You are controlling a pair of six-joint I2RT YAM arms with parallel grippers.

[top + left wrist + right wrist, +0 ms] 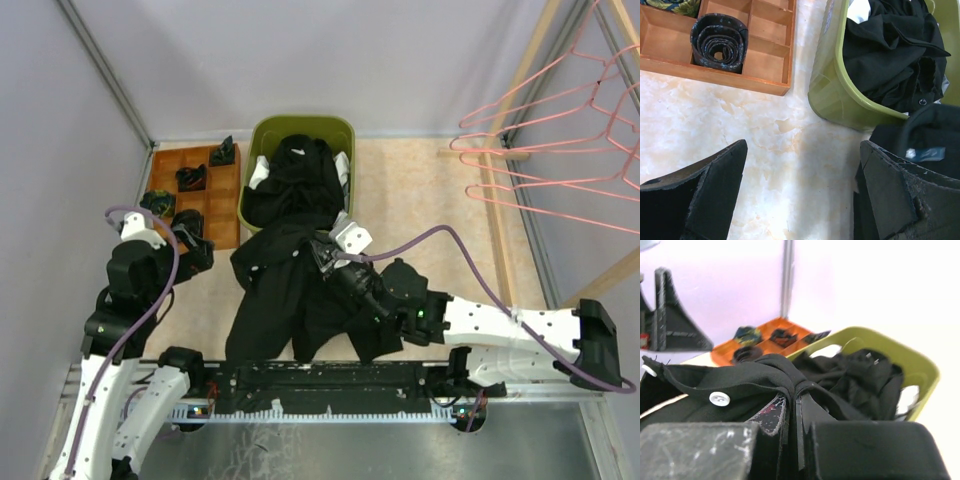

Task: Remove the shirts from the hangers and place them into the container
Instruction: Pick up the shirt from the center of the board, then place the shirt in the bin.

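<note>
Black shirt (pixel 285 310) sprawls on bench (pixel 420 190), lower centre of top view. R jaws shut tight, pinching a fold of it. L jaws wide open, holding nothing, over bench by tray (pixel 215 215), mid-left. Beyond, upper centre: green tub (pixel 262 135) w/ more black cloth (pixel 300 175) inside. Pink hangers (pixel 560 130) upper right.

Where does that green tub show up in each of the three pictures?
Top view: tub in the upper middle, by the back wall.
Left wrist view: tub at the upper right, seen from its side.
Right wrist view: tub at the right, behind the pinched black shirt.
Shared landmark: the wooden tray, beside the tub in every view.
</note>
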